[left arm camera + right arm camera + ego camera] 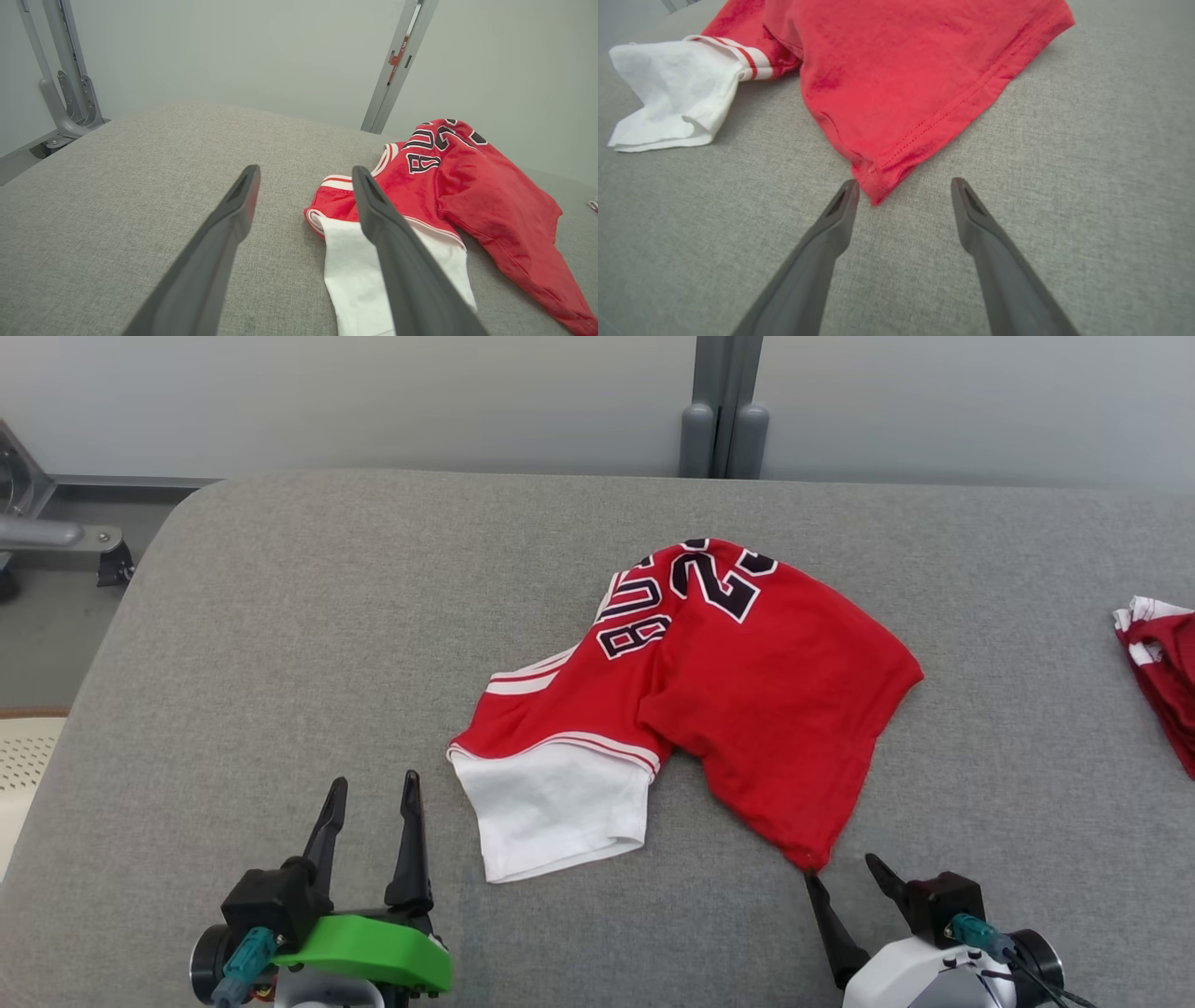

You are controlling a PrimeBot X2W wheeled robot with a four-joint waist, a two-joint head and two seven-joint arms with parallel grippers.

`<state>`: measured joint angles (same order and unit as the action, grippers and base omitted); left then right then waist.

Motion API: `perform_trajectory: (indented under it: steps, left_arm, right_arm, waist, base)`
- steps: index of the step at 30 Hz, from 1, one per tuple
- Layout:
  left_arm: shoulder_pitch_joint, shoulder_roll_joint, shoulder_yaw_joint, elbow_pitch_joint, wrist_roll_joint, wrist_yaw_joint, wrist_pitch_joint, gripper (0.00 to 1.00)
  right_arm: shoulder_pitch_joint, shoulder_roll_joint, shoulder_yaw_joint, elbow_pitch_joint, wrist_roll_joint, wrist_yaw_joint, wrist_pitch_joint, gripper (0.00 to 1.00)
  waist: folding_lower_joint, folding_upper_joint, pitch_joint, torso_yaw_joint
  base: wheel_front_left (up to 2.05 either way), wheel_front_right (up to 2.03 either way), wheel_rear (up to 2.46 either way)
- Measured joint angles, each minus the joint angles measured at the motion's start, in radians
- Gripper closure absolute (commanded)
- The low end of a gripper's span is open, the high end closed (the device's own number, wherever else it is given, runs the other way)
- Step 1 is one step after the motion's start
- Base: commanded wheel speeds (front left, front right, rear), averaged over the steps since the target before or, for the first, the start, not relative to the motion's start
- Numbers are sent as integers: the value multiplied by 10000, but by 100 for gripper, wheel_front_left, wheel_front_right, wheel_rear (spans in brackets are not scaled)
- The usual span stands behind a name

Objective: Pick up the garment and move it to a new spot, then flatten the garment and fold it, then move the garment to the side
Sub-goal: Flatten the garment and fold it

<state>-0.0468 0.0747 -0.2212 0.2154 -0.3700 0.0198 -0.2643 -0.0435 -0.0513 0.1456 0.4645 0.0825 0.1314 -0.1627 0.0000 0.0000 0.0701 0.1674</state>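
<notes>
One garment (747, 681) lies centred on the desk (280, 663), a second heap (1162, 672) at its right edge. On my left gripper (373, 779) and right gripper (840, 869), fingers gape empty.

place: robot lab | signs: grey padded table (280, 616), plain wall panels (373, 392), metal post (724, 401)

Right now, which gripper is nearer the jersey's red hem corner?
Right. The right gripper sits open just short of the red hem corner, one fingertip almost at it; the left gripper is off beside the white sleeve.
</notes>
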Motion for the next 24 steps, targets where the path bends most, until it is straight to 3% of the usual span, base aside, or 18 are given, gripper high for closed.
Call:
perform_trajectory:
  steps: [2, 4, 5, 8, 9, 10, 16, 24]
  left_arm:
    - [-1, 2, -10, -2, -2, 23, 0, 0]
    - [-2, 19, -21, -4, -2, 33, 0, 0]
    - [-3, 25, -21, -10, -2, 56, 2, 0]
    - [-12, 35, -42, -19, -6, 65, 2, 0]
    - [-14, 38, -50, -23, -19, 67, 0, 0]
    - [-15, 46, -58, -27, -23, 67, 2, 0]
    - [-14, 119, -48, -48, -35, 115, 2, 0]
    - [-10, 128, -77, -69, -90, 167, 2, 0]
  right_arm:
    - [-69, 2, 40, 332, 31, 0, -102, 0]
    - [-228, 10, 111, 663, 111, 2, -240, 25]
    - [-361, 10, 140, 851, 150, 2, -311, 49]
    - [-709, 12, 228, 1367, 238, 2, -520, 65]
    - [-806, 12, 244, 1538, 251, 2, -571, 87]
    - [-892, 13, 249, 1668, 261, 2, -646, 100]
    - [-1189, 29, -282, 1850, -27, 2, -934, 100]
    - [-1224, 25, -2500, 600, -1707, 2, -991, 100]
  waist:
    - [0, 0, 7, 41]
    - [0, 0, 20, 73]
    - [0, 0, 31, 86]
    - [0, 0, 65, 125]
    - [0, 0, 74, 141]
    - [0, 0, 81, 154]
    - [0, 0, 85, 133]
    - [0, 0, 53, -85]
  base:
    - [0, 0, 0]
    - [0, 0, 0]
    - [0, 0, 0]
    - [0, 0, 0]
    - [0, 0, 0]
    - [0, 0, 0]
    - [0, 0, 0]
    - [0, 0, 0]
